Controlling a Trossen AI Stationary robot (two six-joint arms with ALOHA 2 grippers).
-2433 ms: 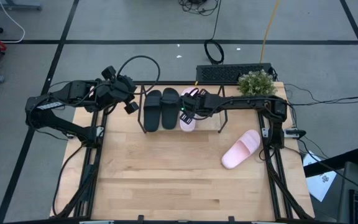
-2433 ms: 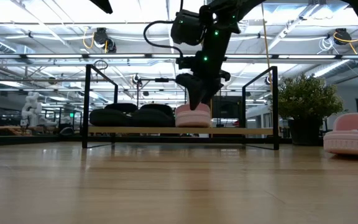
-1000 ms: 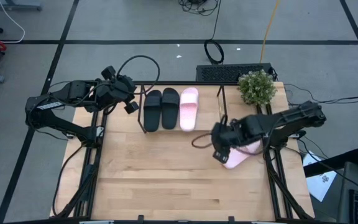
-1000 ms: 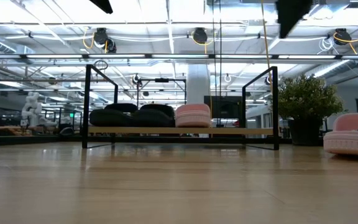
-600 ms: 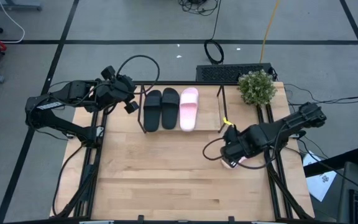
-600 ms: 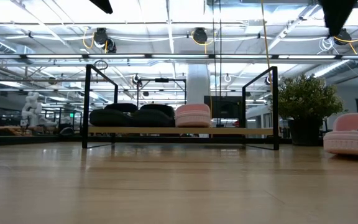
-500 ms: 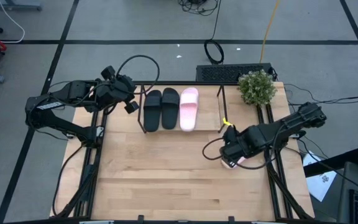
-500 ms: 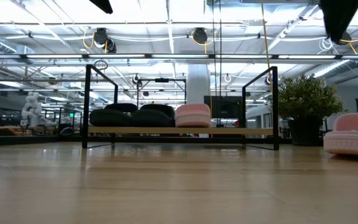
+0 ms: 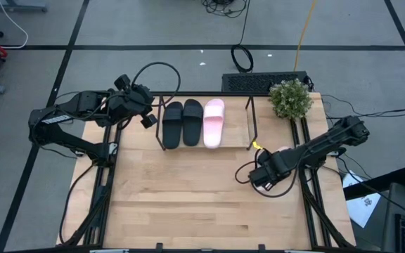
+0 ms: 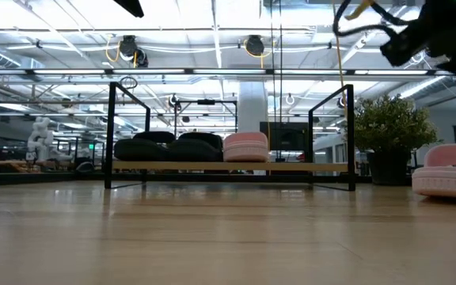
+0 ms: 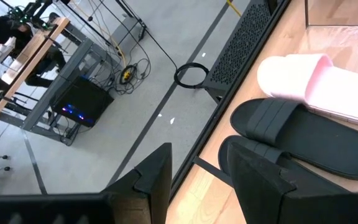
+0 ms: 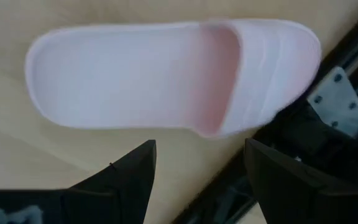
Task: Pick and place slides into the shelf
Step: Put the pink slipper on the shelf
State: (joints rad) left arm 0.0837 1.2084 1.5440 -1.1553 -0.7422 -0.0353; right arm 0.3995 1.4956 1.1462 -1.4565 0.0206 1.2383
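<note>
Slides first: three sit side by side on the shelf [image 9: 250, 121], two black [image 9: 182, 123] and one pink [image 9: 214, 122], leaving its right end free. The last pink slide [image 12: 173, 74] lies loose on the surface [image 9: 181, 197], at the right. The right gripper [image 12: 194, 180] hangs directly over it, jaws spread wide and empty. Judging by this, pickup is underway; next comes lowering and closing across it. The left gripper [image 11: 197, 180] waits open beside the shelf's left end.

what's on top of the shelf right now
Three slides sit side by side on the shelf: two black slides and one pink slide. The space beside them is bare board. The fourth slide lies on the table under the open right gripper.
</note>
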